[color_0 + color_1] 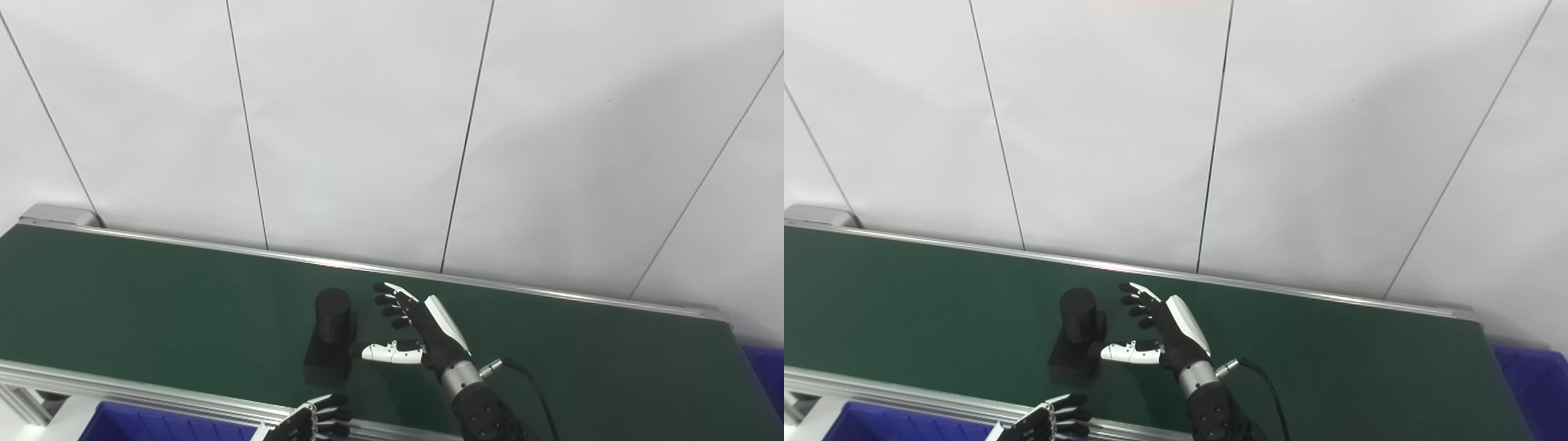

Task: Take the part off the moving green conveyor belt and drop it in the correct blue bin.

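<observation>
A dark green conveyor belt is stretching across the scene from left to right, edged by silver metal rails along its near and far sides. A black part, made of a round cylinder standing upright on a square base, is sitting directly on the belt near its middle, closer to the near rail. The rest of the green surface is lying bare, catching a faint reflection under the part.

part on belt — right hand just right
</observation>
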`<action>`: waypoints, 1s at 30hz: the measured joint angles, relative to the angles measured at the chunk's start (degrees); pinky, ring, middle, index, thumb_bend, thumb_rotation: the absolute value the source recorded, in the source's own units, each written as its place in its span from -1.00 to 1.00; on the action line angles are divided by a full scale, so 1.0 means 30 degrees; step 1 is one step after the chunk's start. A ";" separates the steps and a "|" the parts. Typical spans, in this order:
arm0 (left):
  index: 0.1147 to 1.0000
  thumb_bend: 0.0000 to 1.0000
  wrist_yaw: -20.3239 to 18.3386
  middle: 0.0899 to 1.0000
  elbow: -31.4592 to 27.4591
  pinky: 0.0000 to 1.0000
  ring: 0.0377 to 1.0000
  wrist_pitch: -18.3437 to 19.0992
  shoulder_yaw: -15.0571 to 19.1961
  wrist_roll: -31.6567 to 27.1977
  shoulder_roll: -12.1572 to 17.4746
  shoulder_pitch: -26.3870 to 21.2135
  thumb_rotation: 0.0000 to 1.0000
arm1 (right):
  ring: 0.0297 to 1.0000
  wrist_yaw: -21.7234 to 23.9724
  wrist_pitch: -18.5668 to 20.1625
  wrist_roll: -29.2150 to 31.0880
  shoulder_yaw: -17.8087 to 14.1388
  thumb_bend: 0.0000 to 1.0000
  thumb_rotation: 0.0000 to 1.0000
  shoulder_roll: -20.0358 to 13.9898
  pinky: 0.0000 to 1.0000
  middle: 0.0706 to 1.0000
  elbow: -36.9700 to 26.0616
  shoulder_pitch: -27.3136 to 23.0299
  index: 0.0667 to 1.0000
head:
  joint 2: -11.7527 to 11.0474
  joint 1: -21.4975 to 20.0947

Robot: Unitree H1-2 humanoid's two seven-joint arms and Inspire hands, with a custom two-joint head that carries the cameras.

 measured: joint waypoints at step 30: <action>0.57 0.63 0.0107 0.47 -0.0820 0.14 0.36 0.0119 -0.0213 0.0406 -0.0734 0.0527 0.09 | 0.41 -0.2834 -0.2651 -0.0723 0.0001 0.53 -0.84 0.0480 0.29 0.45 0.5373 -0.1764 0.53 | 0.0439 0.0469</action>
